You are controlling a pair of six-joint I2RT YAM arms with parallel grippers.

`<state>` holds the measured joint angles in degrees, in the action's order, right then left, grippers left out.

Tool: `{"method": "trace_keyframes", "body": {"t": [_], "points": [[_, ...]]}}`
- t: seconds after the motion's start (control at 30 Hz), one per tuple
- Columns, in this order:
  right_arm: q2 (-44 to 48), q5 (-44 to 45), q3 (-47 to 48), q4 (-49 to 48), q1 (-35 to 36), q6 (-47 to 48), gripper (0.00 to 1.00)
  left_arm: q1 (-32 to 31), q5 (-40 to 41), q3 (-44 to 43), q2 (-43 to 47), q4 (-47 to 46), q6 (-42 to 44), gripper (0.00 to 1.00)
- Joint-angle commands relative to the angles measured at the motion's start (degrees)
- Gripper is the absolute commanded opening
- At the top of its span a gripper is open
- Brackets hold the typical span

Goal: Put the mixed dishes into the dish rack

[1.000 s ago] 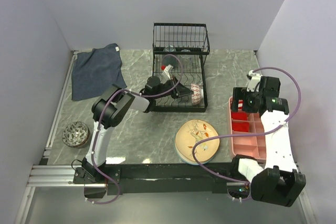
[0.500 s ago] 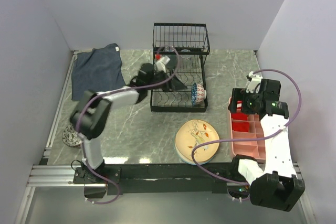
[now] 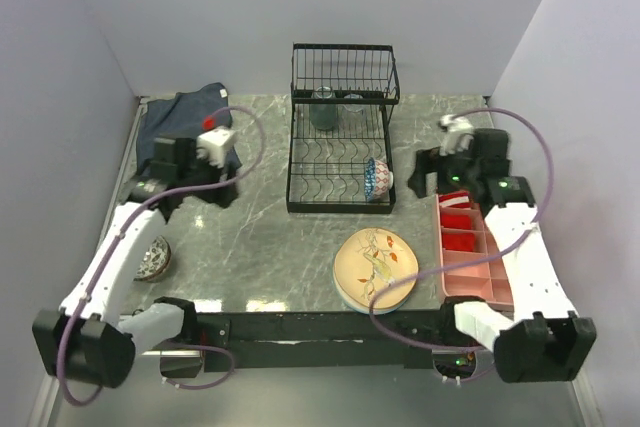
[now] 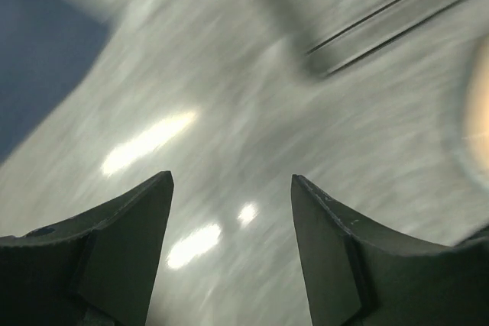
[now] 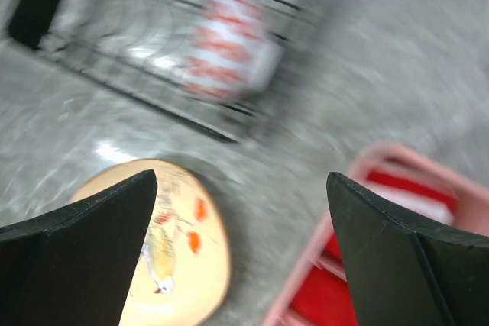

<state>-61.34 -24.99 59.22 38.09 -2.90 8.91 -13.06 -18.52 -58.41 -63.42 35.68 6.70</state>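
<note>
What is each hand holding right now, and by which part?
Nothing. The left hand is open over the table with nothing between its jaws; the right hand is wide open and empty too.

The black wire dish rack (image 3: 335,209) is plain. The small round bowl (image 3: 378,179) shows red-orange bands on white. The round peach plate (image 3: 375,267) bears a bird-and-branch drawing. The dark blue cloth (image 3: 172,125) is unpatterned, the pink compartmented plastic tray (image 3: 478,272) red inside, the stone-look tabletop (image 3: 270,237) grey-veined.
</note>
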Motion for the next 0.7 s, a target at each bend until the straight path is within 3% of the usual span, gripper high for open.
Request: {"method": "trace_keyframes", "body": {"t": [0.0,0.03,0.13,0.2,0.33,0.53,0.67], "points": [[3.6,11.2,-1.3,-12.6,13.4,1.0,1.00,10.4,10.6,0.1,5.7,22.9,13.0,0.71],[4.4,13.0,-2.2,-14.2,17.4,1.0,1.00,12.9,10.2,0.3,6.3,24.9,14.5,0.71],[2.1,8.9,-2.7,-17.4,20.3,1.1,1.00,16.0,10.7,2.0,6.0,30.5,15.4,0.69],[-0.4,3.8,-1.1,-18.0,20.5,0.4,1.00,16.4,12.6,4.3,5.6,30.6,15.4,0.69],[-7.0,3.6,1.8,-18.0,20.6,-2.1,1.00,19.0,17.3,5.1,5.0,30.6,14.5,0.68],[-8.0,1.3,2.4,-20.6,20.6,2.1,1.00,25.0,18.3,3.1,1.9,31.2,15.3,0.66],[-9.7,1.0,4.1,-20.7,20.5,2.5,1.00,25.5,18.3,5.2,0.4,30.7,16.1,0.66]]}}
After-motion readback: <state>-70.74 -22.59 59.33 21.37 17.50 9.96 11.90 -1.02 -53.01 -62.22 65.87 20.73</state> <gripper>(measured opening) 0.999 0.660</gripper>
